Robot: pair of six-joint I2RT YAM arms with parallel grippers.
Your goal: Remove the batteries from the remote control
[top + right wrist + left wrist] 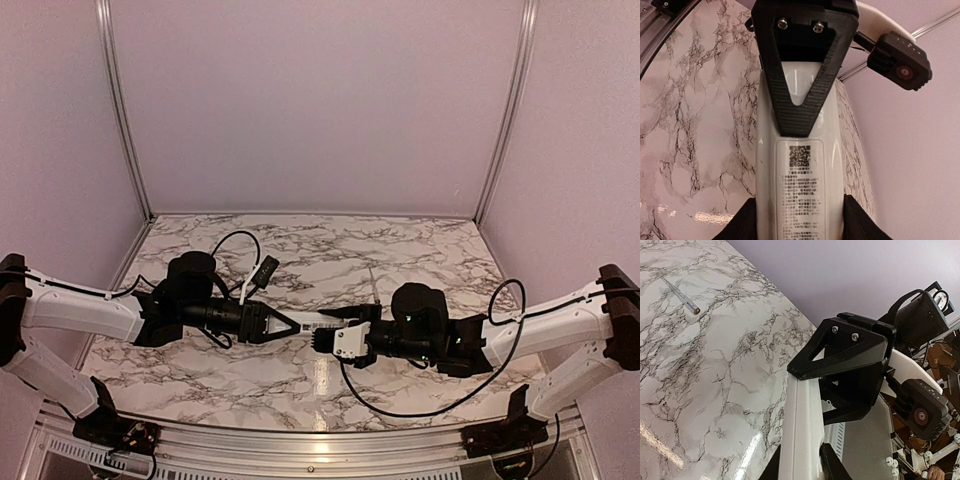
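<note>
The white remote control [318, 326] hangs above the marble table [420, 250], held between both grippers. My left gripper [293, 325] is shut on one end; in the left wrist view the remote [801, 430] runs up between that gripper [801, 462]'s black fingers [832, 465]. My right gripper [326, 338] is shut on the other end. In the right wrist view the remote [800, 190] shows its back face with a QR code and printed label, between that gripper [800, 222]'s fingers [742, 225]. The batteries are hidden.
A thin grey rod [375, 285] lies on the table behind the grippers, also in the left wrist view [682, 296]. A black cable and small wrist camera are on the left arm. Metal rails run along the table's near edge [320, 445].
</note>
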